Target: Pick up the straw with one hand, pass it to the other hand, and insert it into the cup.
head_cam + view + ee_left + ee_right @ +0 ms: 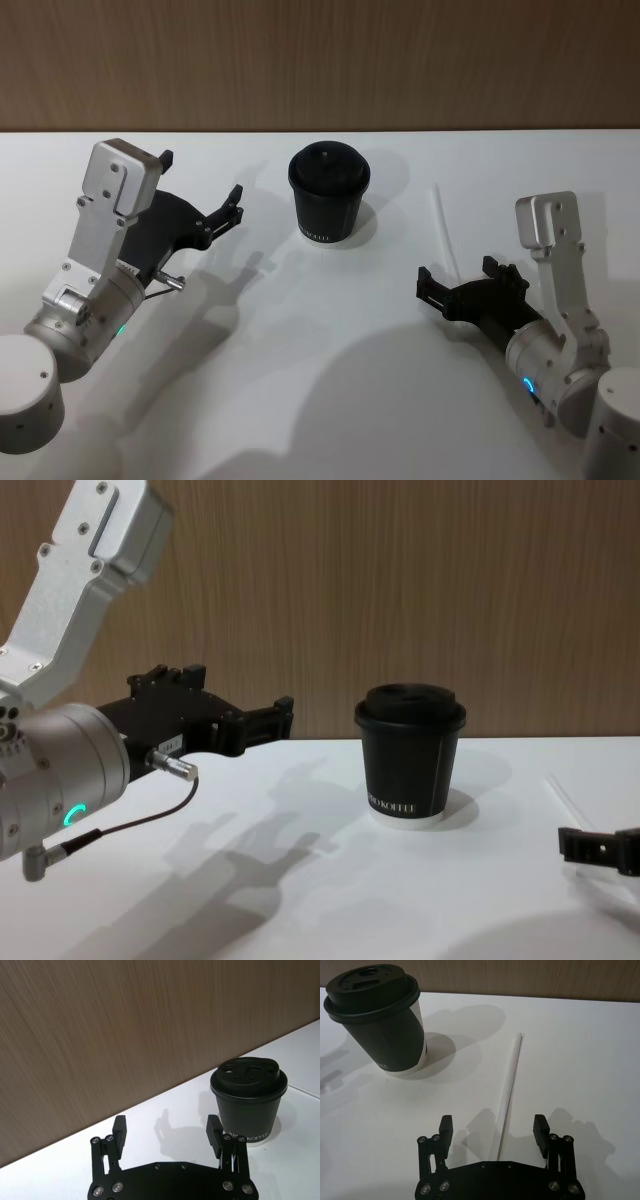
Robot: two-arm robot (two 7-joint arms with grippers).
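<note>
White table (300, 380), wood wall behind. So the straw (510, 1085) lies flat just right of the cup (330, 195), running lengthwise straight away from the right gripper (493, 1124), near end lined up between its open jaws. Open too, the left gripper (200, 178) sits left of the cup, about as far away.

The cup (330, 195), black with a domed lid, stands upright on the white desk (320, 390). The straw (444, 232) lies flat to the cup's right. The right gripper (457, 273) sits right of the cup and nearer, jaws spread at the straw's near end. The left gripper (200, 178) hangs left of the cup, jaws apart.
</note>
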